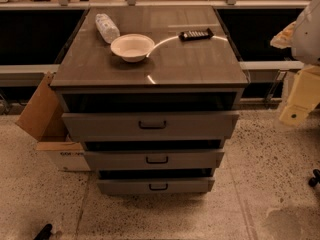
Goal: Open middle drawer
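Observation:
The grey metal cabinet [150, 79] stands in the middle of the view with three drawers. The middle drawer [115, 160] is a low wide front with a small black bar handle [157, 160]; a dark gap shows above it, so it stands pulled out a little. The taller top drawer [100, 125] and the lowest drawer [120, 186] also stand out a little. My gripper [299, 101] is at the right edge of the view, on the pale arm, to the right of the cabinet and apart from it, higher than the top drawer.
On the cabinet top lie a white bowl [132, 47], a plastic bottle on its side [106, 27] and a black remote-like object [196, 34]. An open cardboard box [47, 129] stands against the cabinet's left side. A counter edge [160, 4] runs behind. The floor is speckled.

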You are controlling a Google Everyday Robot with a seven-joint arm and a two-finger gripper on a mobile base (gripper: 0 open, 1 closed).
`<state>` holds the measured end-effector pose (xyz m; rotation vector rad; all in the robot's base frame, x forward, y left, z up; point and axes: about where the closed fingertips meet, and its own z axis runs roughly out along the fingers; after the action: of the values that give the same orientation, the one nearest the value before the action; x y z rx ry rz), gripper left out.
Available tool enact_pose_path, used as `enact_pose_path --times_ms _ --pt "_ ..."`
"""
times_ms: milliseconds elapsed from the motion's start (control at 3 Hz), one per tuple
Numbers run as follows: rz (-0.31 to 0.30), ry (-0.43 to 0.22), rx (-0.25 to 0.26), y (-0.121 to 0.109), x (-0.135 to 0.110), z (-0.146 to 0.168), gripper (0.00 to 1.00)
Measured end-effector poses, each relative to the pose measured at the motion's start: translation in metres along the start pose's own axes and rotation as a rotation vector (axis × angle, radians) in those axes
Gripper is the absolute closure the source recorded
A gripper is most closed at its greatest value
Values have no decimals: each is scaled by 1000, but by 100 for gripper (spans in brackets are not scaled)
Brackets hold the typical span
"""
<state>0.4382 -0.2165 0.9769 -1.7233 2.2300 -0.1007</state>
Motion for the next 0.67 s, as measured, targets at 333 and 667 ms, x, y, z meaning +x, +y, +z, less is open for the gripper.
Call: enact_pose_path --times_ms 333,667 --pt "0 0 0 0 0 0 0" --pt "-43 -63 -19 10 -7 38 0"
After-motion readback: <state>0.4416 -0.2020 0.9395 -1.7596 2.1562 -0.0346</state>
